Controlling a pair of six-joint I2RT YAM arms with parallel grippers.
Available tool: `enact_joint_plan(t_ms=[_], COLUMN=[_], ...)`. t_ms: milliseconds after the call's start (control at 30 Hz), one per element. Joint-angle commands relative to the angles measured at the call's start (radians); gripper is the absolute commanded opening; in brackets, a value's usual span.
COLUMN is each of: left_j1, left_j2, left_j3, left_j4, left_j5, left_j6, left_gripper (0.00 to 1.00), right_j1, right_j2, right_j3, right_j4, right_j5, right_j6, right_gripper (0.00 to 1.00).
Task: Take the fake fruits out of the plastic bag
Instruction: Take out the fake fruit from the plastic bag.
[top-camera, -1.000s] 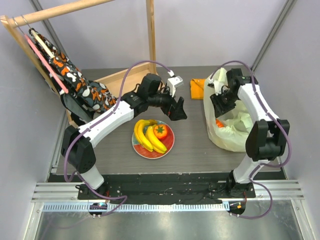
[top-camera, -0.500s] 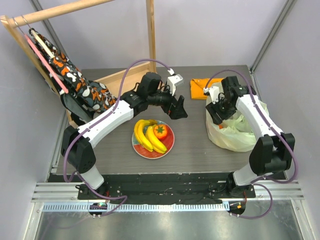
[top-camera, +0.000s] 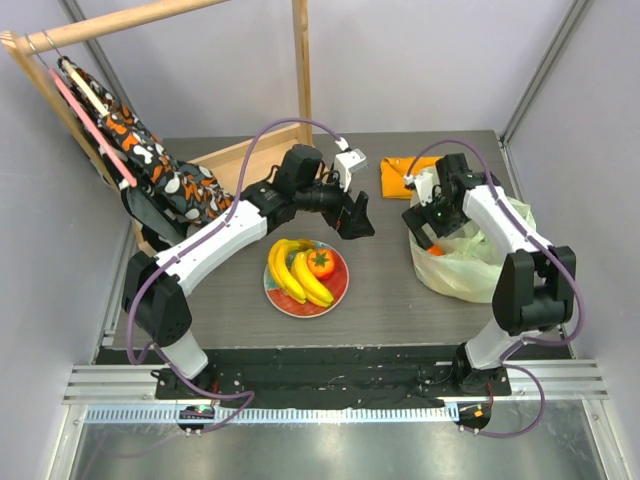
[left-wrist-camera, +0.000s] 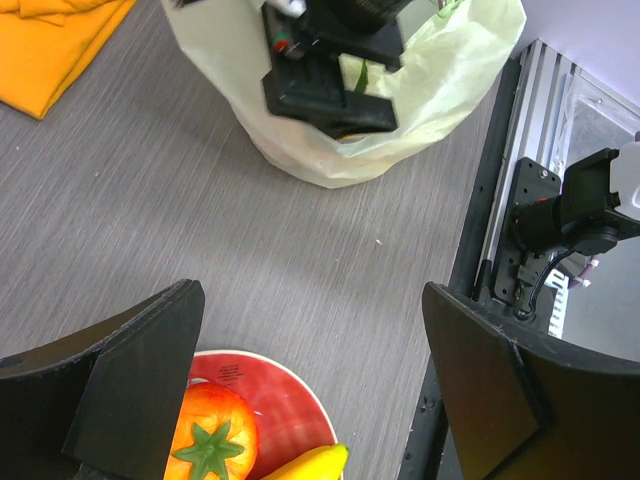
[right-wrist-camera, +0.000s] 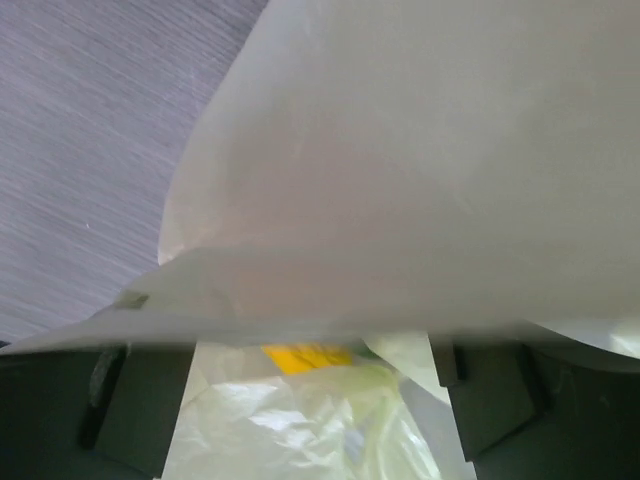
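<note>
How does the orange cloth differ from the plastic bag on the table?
The orange cloth is flat and folded; the plastic bag stands puffed up and crinkled. The cloth is opaque bright orange; the bag is pale yellow-green and translucent. The cloth lies farther back; the bag sits nearer, with the right gripper at its mouth. Both rest on the right part of the table.

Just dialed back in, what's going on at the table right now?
The right gripper is at the mouth of the plastic bag, jaws open with the bag's film across them, holding nothing. An orange fruit shows inside the bag. A bunch of bananas and an orange-red fruit already lie on the plate. The left gripper hovers above the table just past the plate, jaws open and empty.
</note>
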Motion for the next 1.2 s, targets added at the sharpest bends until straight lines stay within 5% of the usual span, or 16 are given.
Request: enact_joint_plan(t_ms=[0, 300, 500, 600, 1000, 1167], left_j1=[0.006, 0.006, 0.005, 0.006, 0.006, 0.008], left_j2=[-0.001, -0.012, -0.02, -0.02, 0.002, -0.014], left_j3=[0.05, 0.029, 0.024, 0.026, 0.043, 0.047], left_j4=[0.003, -0.009, -0.018, -0.017, 0.008, -0.004], left_j5=[0.001, -0.011, -0.02, -0.017, 0.004, -0.002], left_j6=[0.018, 0.033, 0.046, 0.047, 0.02, 0.032], left_gripper=[0.96, 0.96, 0.96, 0.96, 0.96, 0.96], right_j1=[-0.004, 0.012, 0.012, 0.021, 0.24, 0.237], right_j2=[0.087, 0.226, 0.205, 0.136, -0.151, -0.214], right_j3=[-0.035, 0.001, 0.027, 0.035, -0.1, -0.091], right_j4=[0.066, 0.104, 0.128, 0.109, 0.111, 0.03], right_j5=[-0.052, -0.072, -0.031, 0.018, 0.323, 0.443], right_j6=[0.058, 0.054, 0.043, 0.003, -0.297, -0.37], right_gripper=[1.0, 1.0, 0.71, 0.67, 0.66, 0.66])
